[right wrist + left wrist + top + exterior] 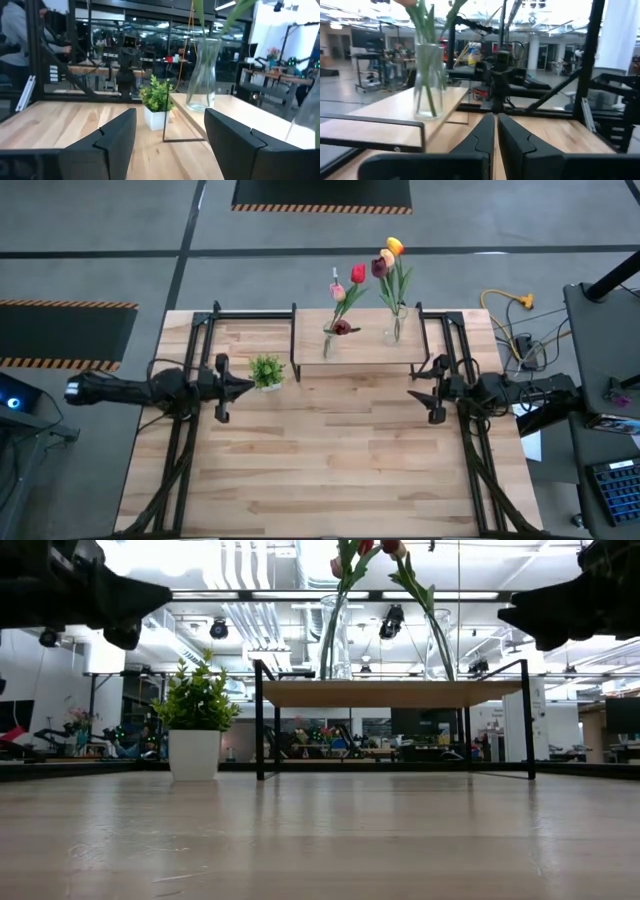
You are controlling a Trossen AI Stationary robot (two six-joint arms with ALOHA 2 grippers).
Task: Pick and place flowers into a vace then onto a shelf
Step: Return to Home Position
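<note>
On the shelf (365, 352), at the middle of the tabletop's (330, 470) far edge, stand the left-end vase (328, 343) and the right-end vase (395, 330), 2 in all, both upright. That is where the task wants them, so the job looks finished. The left-end vase holds 3 flowers (358, 273), red, pink and dark maroon; the right-end vase holds 3 more, yellow, peach and maroon, 6 as far as I can count. 1 small potted plant (266, 370) sits on the tabletop just beside the shelf's left end, no part of the task. The left gripper (245, 385) hangs raised near the plant, fingers almost together with nothing between them. The right gripper (420, 385) hangs opposite, near the shelf's right front corner, fingers partly open, empty. The 2 arms sit clear of the shelf, likely so parking them cannot knock a vase
</note>
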